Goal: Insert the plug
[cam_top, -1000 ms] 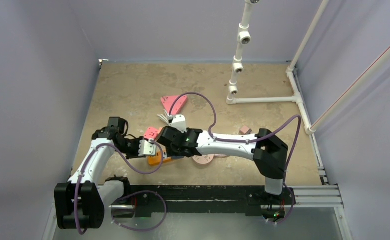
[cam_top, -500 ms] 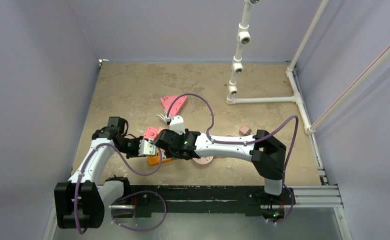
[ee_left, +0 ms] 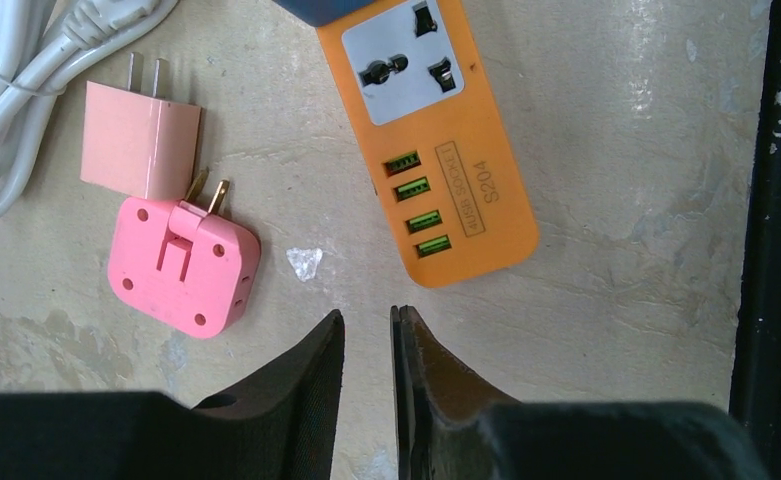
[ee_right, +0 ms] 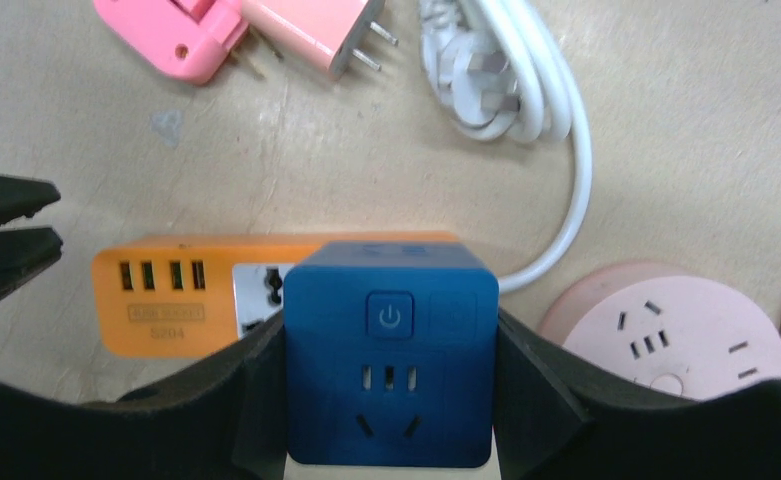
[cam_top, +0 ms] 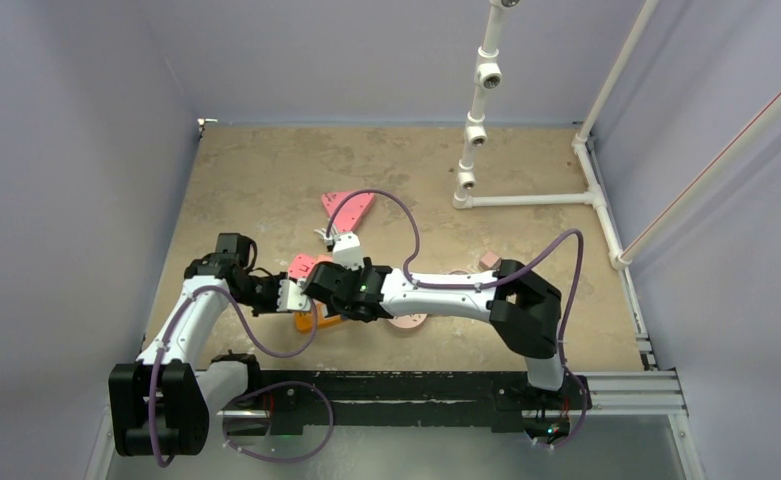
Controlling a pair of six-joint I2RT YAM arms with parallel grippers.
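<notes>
Mottled beige tabletop (cam_top: 266, 180), matt and faintly pitted, carries the orange power strip (ee_left: 436, 150). The strip is a smooth, round-cornered plastic bar with one grey universal socket and four green USB ports. Directly over its socket end, the right gripper (ee_right: 389, 400) is clenched on the blue cube adapter (ee_right: 389, 330), a glossy box with a power button. The cube's prongs are hidden underneath. Just off the strip's USB end, the left gripper (ee_left: 367, 345) hangs with its ribbed black fingers drawn nearly together, grasping nothing. Near the strip's long side lie a pink adapter (ee_left: 184, 262), a pale pink charger (ee_left: 141, 140) and a looped white cable (ee_right: 506, 70).

Nothing pins the strip, so a slightly off-centre push would probably skid or tilt the light plastic bar. With the prongs unseen, a small misalignment could jam them on the socket face. The slick cube might also twist between the pads.
</notes>
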